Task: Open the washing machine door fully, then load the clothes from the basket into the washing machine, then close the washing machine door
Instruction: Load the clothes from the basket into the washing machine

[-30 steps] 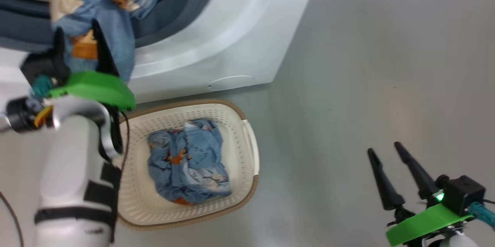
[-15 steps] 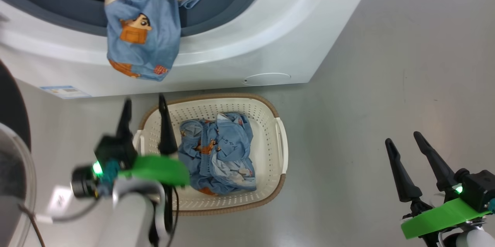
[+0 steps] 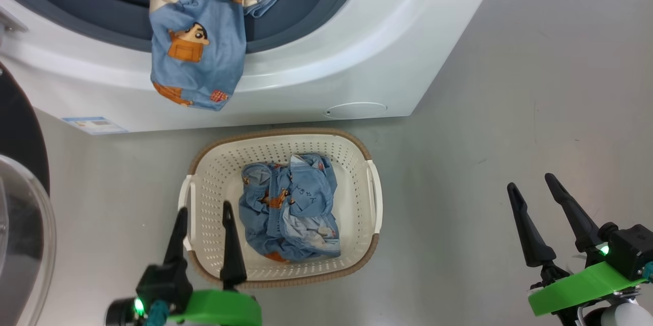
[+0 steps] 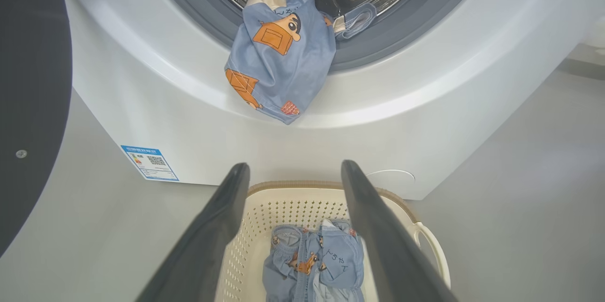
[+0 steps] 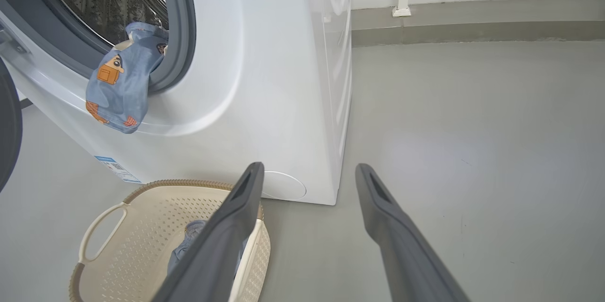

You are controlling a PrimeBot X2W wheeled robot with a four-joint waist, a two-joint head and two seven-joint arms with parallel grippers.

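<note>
Cream-white perforated plastic: the basket [image 3: 214,183] sits on the grey floor [image 3: 484,111] at centre frame in the head view, just below the white front of the washing machine [image 3: 326,60]. Contents: a crumpled heap of light-blue clothes [image 3: 293,208], lying right of the basket's middle. Further item: one blue garment [image 3: 196,45] draped over the grey rubber ring [image 3: 316,9], part inside the opening, part hanging down the front panel. At the left edge, the washing machine door [image 3: 18,132] stands swung open. At lower left, the left gripper [image 3: 204,214] hangs over the basket's near-left rim, fingers [image 3: 230,249] spread wide and empty. At lower right, the right gripper [image 3: 530,183] is well apart from the basket, also spread and empty. Step in hand, as we judge it: tucking the draped garment into the drum. We would bring the left gripper back to it, straddle the hanging part, pinch the cloth, and lift it towards the opening. We would then push the draped garment fully in, lest the door trap it.
</note>
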